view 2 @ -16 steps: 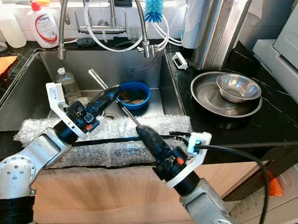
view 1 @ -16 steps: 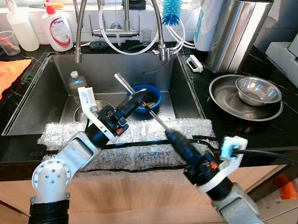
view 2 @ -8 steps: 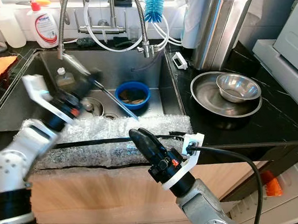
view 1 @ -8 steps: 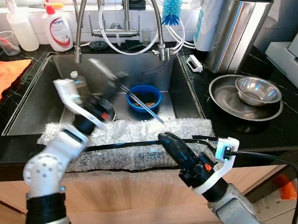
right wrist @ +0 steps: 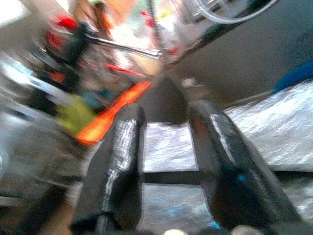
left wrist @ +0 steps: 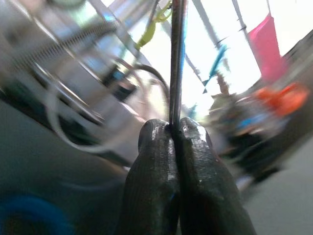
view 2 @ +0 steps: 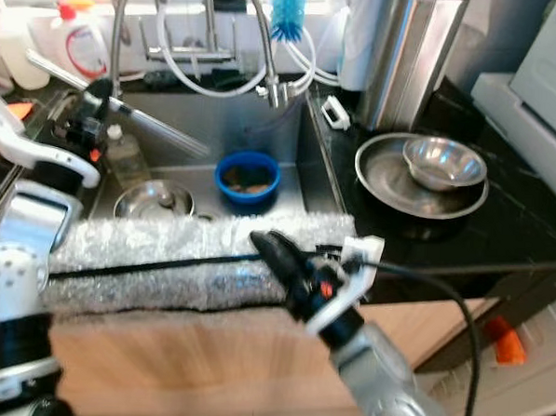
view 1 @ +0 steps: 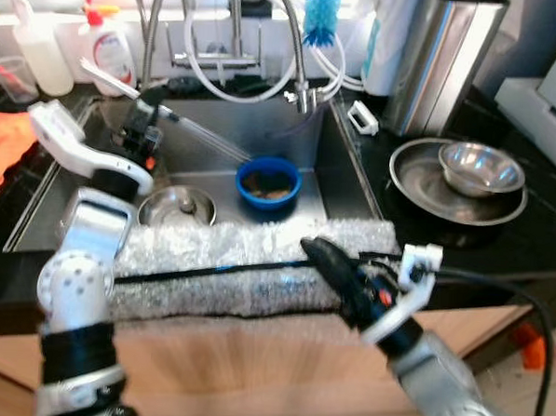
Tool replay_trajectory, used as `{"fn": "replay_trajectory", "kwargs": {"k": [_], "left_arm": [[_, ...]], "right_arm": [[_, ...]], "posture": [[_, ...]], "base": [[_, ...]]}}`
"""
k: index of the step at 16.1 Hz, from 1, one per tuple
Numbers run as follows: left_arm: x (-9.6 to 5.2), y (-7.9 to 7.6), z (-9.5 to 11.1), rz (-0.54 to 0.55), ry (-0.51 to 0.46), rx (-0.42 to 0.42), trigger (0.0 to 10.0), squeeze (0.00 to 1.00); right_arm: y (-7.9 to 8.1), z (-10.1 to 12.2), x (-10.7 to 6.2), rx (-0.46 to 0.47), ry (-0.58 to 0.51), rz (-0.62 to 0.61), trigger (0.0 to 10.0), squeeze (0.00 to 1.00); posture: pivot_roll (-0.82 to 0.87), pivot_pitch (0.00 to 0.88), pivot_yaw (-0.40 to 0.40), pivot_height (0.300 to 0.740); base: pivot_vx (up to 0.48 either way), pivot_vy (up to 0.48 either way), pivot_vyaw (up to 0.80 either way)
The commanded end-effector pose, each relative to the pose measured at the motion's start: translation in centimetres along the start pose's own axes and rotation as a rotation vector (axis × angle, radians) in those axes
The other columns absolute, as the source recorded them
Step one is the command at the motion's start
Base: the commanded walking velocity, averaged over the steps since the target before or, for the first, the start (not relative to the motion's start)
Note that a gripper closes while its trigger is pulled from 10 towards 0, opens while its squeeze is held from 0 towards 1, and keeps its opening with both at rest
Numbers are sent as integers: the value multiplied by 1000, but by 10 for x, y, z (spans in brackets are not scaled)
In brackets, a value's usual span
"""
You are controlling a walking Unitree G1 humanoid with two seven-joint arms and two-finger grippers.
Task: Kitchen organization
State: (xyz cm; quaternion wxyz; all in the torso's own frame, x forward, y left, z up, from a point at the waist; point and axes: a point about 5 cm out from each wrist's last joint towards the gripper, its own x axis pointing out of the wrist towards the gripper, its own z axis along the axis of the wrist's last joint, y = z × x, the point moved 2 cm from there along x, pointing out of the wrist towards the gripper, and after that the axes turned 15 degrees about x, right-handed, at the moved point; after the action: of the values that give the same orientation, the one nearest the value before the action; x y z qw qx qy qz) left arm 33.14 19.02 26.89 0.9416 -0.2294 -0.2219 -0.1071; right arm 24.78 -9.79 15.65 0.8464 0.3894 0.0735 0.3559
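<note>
My left gripper (view 1: 149, 111) is raised over the left part of the sink (view 1: 349, 179), shut on a long thin metal utensil (view 1: 210, 140). The utensil slants from the gripper down toward the blue bowl (view 1: 269, 181) and ends short of it. In the left wrist view the fingertips (left wrist: 159, 134) pinch the utensil's shaft (left wrist: 177, 58). My right gripper (view 1: 318, 253) is open, low over the bubble wrap (view 1: 210, 265) along the sink's front edge; the right wrist view shows both fingers (right wrist: 120, 161) apart with nothing between them.
A small steel bowl (view 1: 177, 206) lies in the sink left of the blue bowl. On the counter to the right a steel bowl (view 1: 482, 166) rests on a steel plate (view 1: 419, 187), behind them a tall steel canister (view 1: 437, 58). Taps, hoses and a soap bottle (view 1: 109, 43) line the back.
My left arm swung up and to the left, lifting the utensil away from the blue bowl. The right gripper drew back from the utensil and shifted slightly left over the bubble wrap.
</note>
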Motion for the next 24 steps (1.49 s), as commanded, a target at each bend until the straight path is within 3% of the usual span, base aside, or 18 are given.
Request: {"fn": "replay_trajectory", "kwargs": {"k": [1,2,3,4,5,7,8,9,11,13,16,20,24], "left_arm": [[3,-3,-3,-9,12,190,10000,0],[0,-1,-18,4,37,411,10000,0],[-1,0,-20,12,39,429,10000,0],[-6,-1,-33,-15,71,563,10000,0],[-8,0,-37,-28,85,618,10000,0],[-12,1,-41,-48,100,672,10000,0],[-14,5,-41,-63,99,726,10000,0],[-15,7,-40,-60,96,738,10000,0],[-17,14,-37,-38,88,742,10000,0],[-19,12,-44,-54,101,768,10000,0],[-22,11,-59,-83,156,795,10000,0],[-31,28,-69,-70,255,843,10000,0],[-36,36,-77,-65,308,861,10000,0]], "right_arm": [[-8,-3,4,-161,41,-95,10000,0],[-19,-3,10,-473,35,-229,10000,0],[-18,-1,10,-494,12,-241,10000,0],[-18,13,12,-538,-81,-310,10000,0],[-20,17,12,-598,-89,-351,10000,0],[-19,21,10,-623,-128,-359,10000,0],[-19,31,7,-678,-184,-381,10000,0],[-18,35,7,-689,-200,-381,10000,0],[12,63,18,-646,-361,-306,10000,0],[22,68,22,-677,-391,-268,10000,0],[4,64,14,-698,-357,-340,10000,0],[-24,72,-6,-763,-302,-466,10000,0],[-29,72,-7,-769,-300,-478,10000,0]], "posture": [[-89,33,35,740],[-94,33,38,740],[-94,33,38,740],[-99,37,39,740],[-100,38,39,740],[-95,39,39,740],[-92,39,38,740],[-92,40,39,740],[-96,38,34,740],[-98,37,32,740],[-101,33,25,740],[-102,29,24,740],[-102,17,25,740]], "base": [[0,0,0],[0,0,0],[0,0,0],[0,0,0],[0,0,0],[0,0,0],[0,0,0],[0,0,0],[0,0,0],[0,0,0],[0,0,0],[0,0,0],[0,0,0]]}}
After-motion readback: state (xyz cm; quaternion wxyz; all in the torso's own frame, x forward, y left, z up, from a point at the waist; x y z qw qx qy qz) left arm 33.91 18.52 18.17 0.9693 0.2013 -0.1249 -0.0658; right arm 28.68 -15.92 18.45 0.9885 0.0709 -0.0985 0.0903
